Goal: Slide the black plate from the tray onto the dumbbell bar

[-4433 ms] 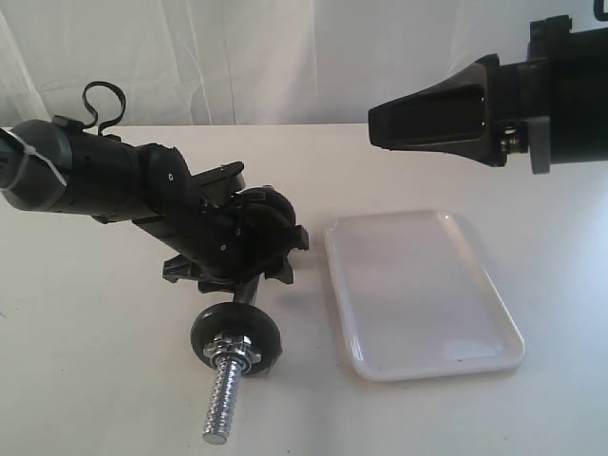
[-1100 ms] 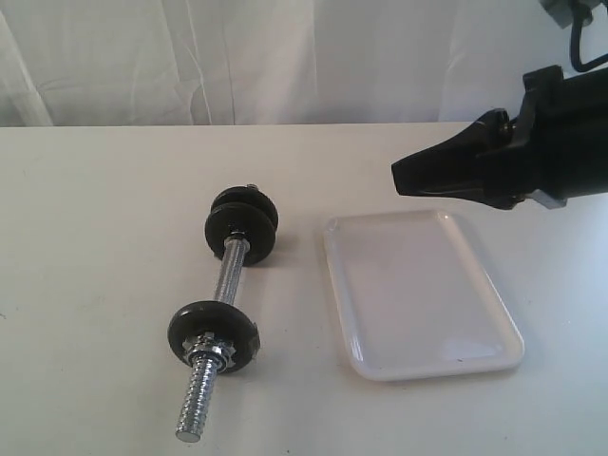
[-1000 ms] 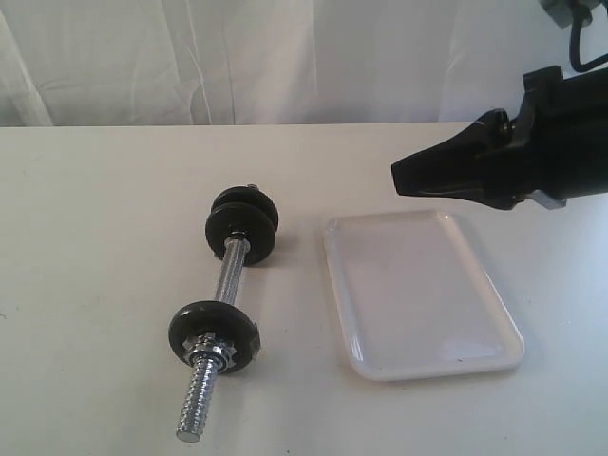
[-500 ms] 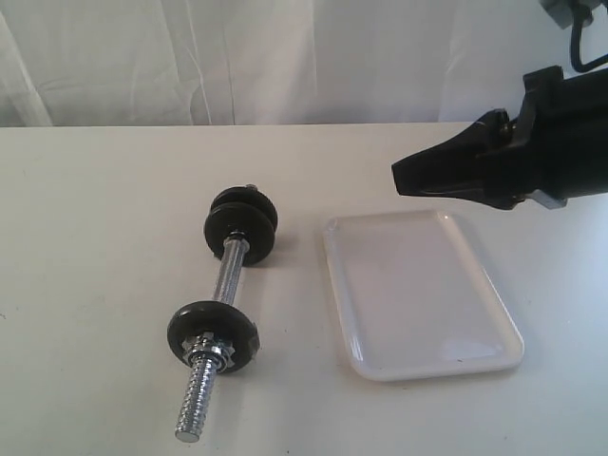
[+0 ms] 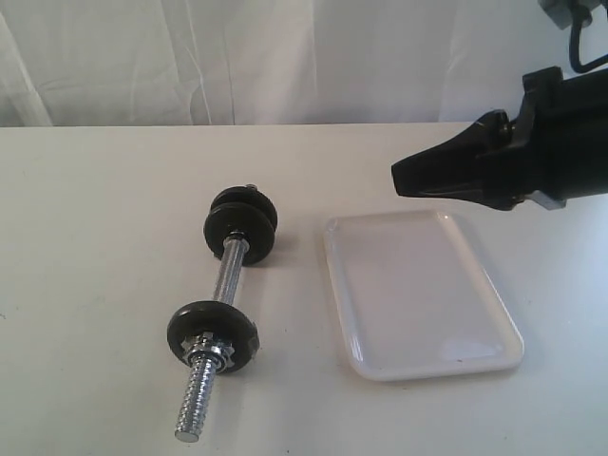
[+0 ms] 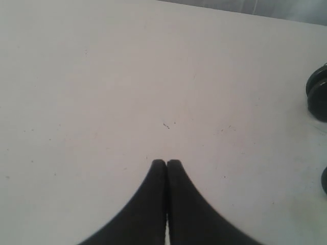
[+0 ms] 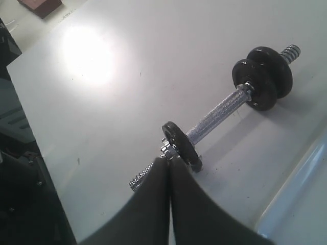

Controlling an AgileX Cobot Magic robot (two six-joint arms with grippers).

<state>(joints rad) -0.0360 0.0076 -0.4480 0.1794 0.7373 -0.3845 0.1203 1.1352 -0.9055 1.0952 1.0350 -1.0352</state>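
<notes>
the plate (image 5: pixel 240 235) isn't on the tray (image 5: pixel 418 294). that's bare, nothing in it. far as i can judge the plate is one of the two black ones stacked face to face at the far end of the bar (image 5: pixel 228 275). i can't tell which of the pair it is, they look the same from here. the other disc (image 5: pixel 211 326) sits toward the near end with the chrome nut (image 5: pixel 211 348) against it, and bare thread pokes out past that. my guess is the nut is what stops that disc sliding off.

the bar lies flat on the table (image 5: pixel 114 237), just beside the tray's left edge and not touching it, running roughly along its long side. so the job reads as done to me.

right gripper (image 5: pixel 397 179) hangs in the air over the tray's far right corner. its fingers are pressed together with nothing between them, and it points left toward the bar. left gripper (image 6: pixel 166 163) only shows in its own wrist cam. it's also pinched together on nothing, over bare table with the discs off at the frame edge.

the table is matte white with a few specks and a big glare patch in the right wrist cam. white cloth (image 5: pixel 237 57) hangs behind it.
</notes>
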